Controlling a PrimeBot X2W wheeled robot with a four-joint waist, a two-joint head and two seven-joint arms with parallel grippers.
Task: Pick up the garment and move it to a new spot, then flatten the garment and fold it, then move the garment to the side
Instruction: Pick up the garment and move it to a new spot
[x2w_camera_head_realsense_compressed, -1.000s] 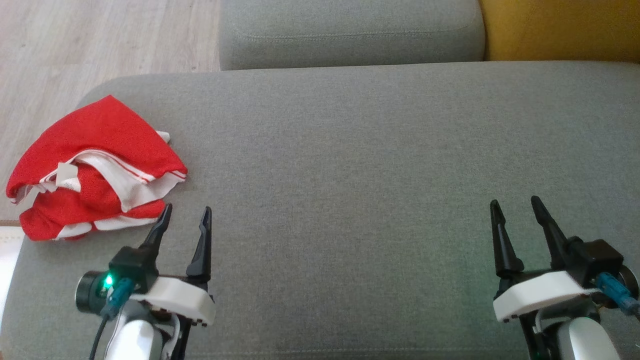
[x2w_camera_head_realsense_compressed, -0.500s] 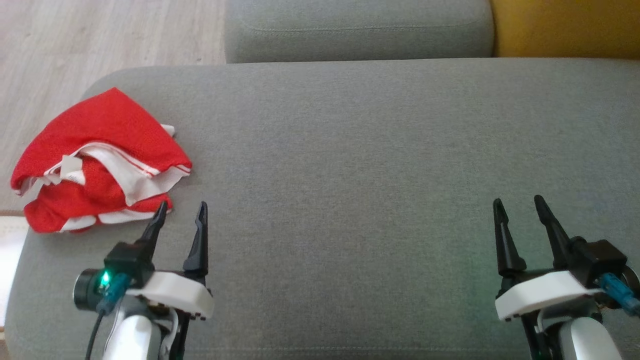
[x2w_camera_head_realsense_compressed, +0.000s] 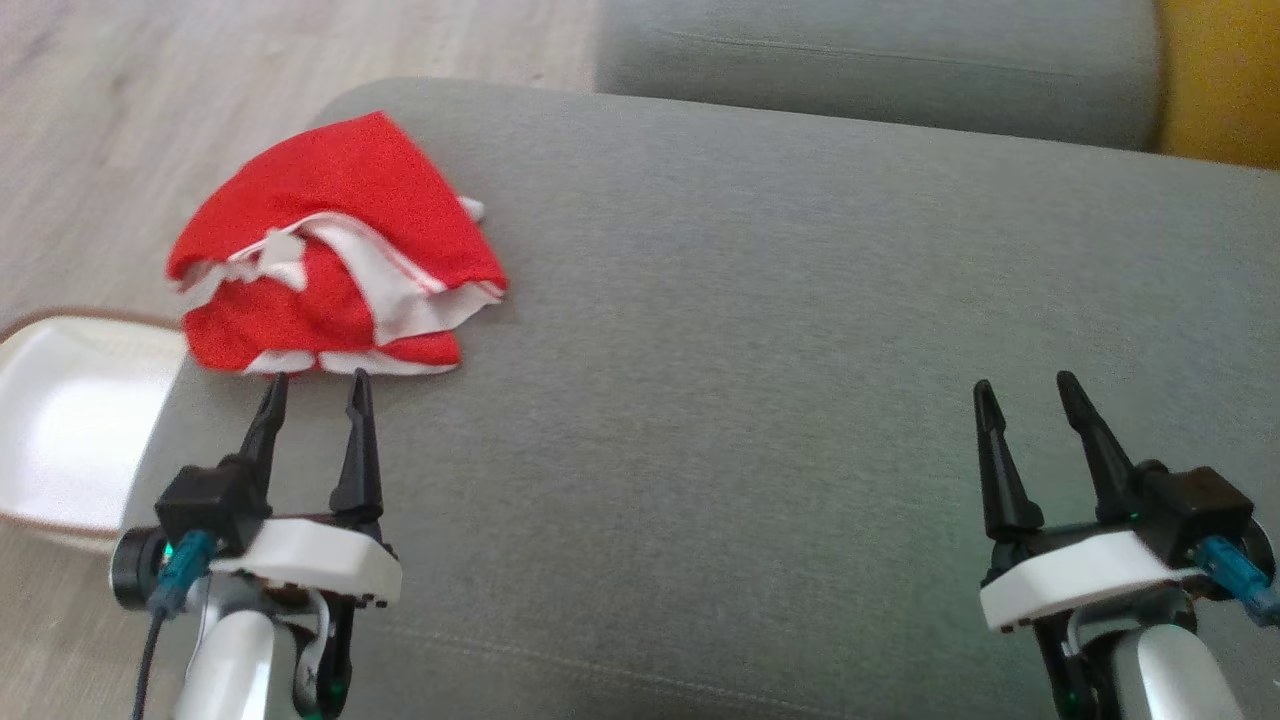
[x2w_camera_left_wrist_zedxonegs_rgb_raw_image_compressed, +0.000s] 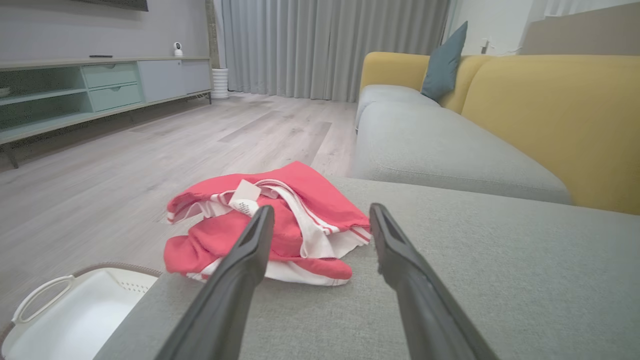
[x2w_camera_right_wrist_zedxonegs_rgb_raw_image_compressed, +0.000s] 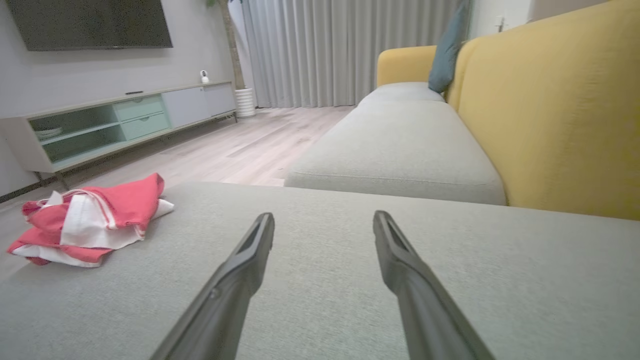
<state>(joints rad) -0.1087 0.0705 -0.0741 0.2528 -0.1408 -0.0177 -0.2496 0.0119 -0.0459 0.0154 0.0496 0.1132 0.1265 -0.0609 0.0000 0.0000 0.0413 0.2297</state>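
You get soft, even daylight in all three views, brightest toward the curtains (x2w_camera_left_wrist_zedxonegs_rgb_raw_image_compressed: 330, 45), with a pale sheen on the floor (x2w_camera_left_wrist_zedxonegs_rgb_raw_image_compressed: 150, 150). Shadows are faint: a thin dark edge under the garment (x2w_camera_head_realsense_compressed: 335, 250). Your head view is slightly smeared, and the white basket (x2w_camera_head_realsense_compressed: 70, 420) is blown out. In both wrist views the near fingers (x2w_camera_left_wrist_zedxonegs_rgb_raw_image_compressed: 235, 280) blur toward the bottom edge.

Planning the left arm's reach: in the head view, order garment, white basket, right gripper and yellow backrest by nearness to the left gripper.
1. Garment: just ahead of the left gripper.
2. White basket: left, on the floor.
3. Right gripper: far right.
4. Yellow backrest: far top-right corner.
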